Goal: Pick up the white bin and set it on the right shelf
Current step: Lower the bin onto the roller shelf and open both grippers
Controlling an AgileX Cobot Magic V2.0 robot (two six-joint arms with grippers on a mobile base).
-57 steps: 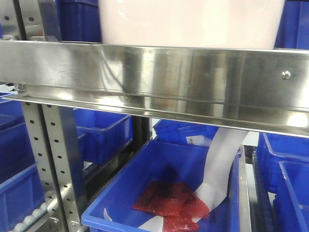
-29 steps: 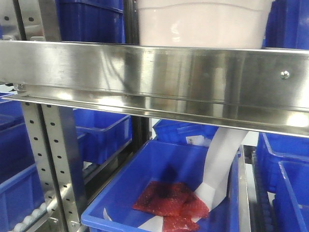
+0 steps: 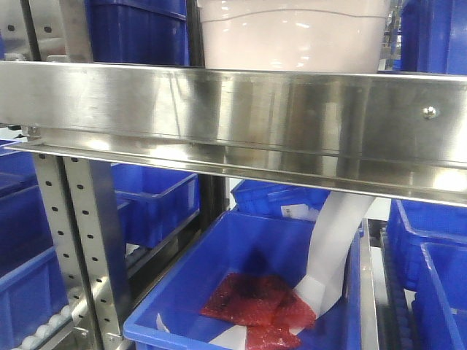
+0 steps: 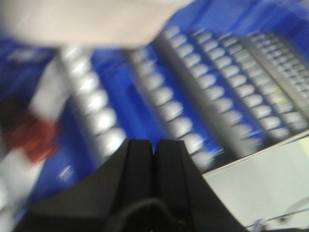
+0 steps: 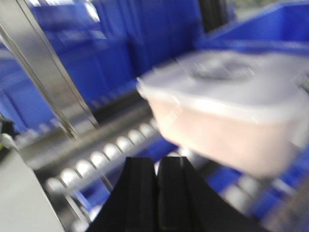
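White bin [image 3: 292, 36] up on the right shelf [image 3: 233, 109], seen in the front view just behind and above the shiny front rail, with only its lower wall and wavy ridge showing. In the right wrist view, sits lid-up on a track of rollers [image 5: 106, 159], blue bins [image 5: 145, 43] behind it. Looks set down, so the placing step seems close to done.

Left pincer [image 4: 154, 145]: fingers pressed together, nothing between them, the pale bin only a blur at the top of that view. Right pincer [image 5: 157, 164]: likewise closed and empty, clear of the bin, which lies ahead and to its right.

Possible trouble from here:
- Rollers turn freely, so the bin may drift along the track or back toward the rail with no hold on it.
- Cannot tell how much of the base rests on the rollers; a tilted seat could tip it at the edge.
- Either arm, drawn back carelessly, could clip the rail or the perforated post [image 3: 73, 219].
- Both wrist views badly blurred, so clearances hard to judge.

Writing: no brand or lettering legible anywhere. Small white label [image 3: 295, 211] on a blue bin below the rail, too small to read. Lower blue tray [image 3: 182, 292] holds red packets [image 3: 248, 299] and a blank white paper strip [image 3: 332, 248].
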